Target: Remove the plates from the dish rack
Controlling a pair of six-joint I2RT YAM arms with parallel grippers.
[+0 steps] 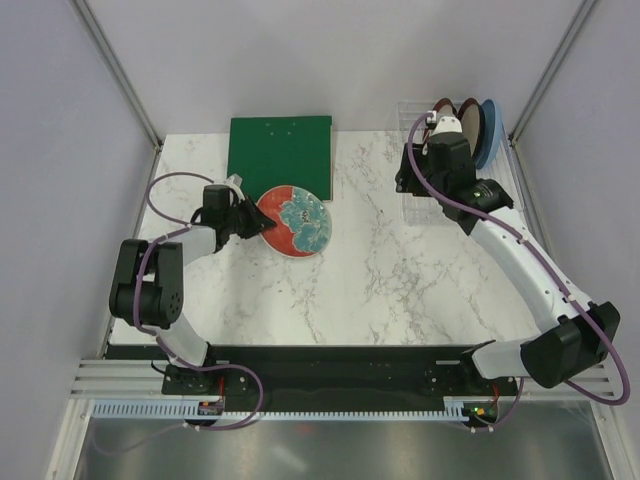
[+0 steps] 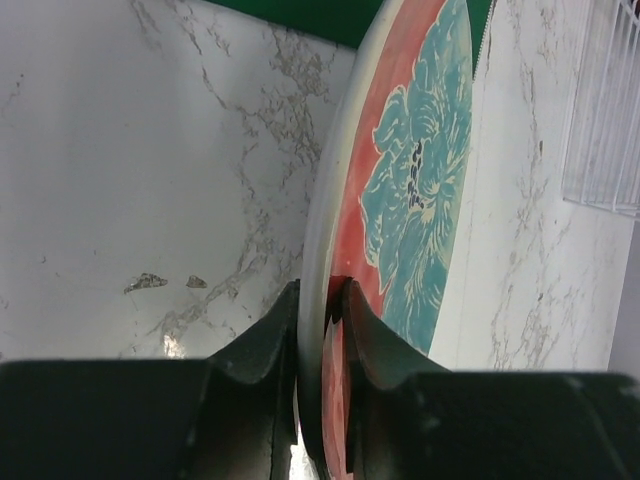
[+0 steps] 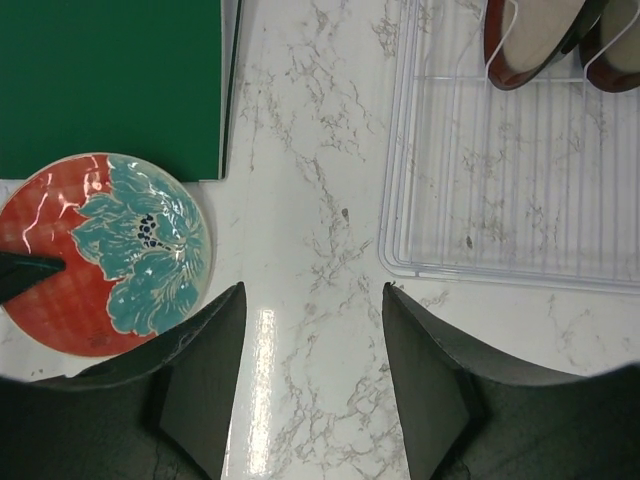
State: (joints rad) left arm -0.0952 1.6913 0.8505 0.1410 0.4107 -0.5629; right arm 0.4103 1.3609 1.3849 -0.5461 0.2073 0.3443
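The red plate with a teal-white patterned face (image 1: 297, 221) is held just above the table just in front of the green board. My left gripper (image 1: 262, 228) is shut on its left rim; the left wrist view shows the fingers (image 2: 385, 340) pinching the plate (image 2: 420, 180) edge-on. The clear dish rack (image 1: 432, 160) stands at the far right and holds a dark red-rimmed beige plate (image 1: 447, 125) and a light blue plate (image 1: 490, 130) upright. My right gripper (image 3: 313, 300) is open and empty, held above the table left of the rack (image 3: 500, 180); the patterned plate (image 3: 110, 250) shows in the right wrist view.
A flat green square board (image 1: 280, 145) lies at the back centre, its edge partly hidden by the patterned plate. White walls and metal frame posts enclose the table. A second red-rimmed plate (image 3: 615, 45) shows at the rack's far end.
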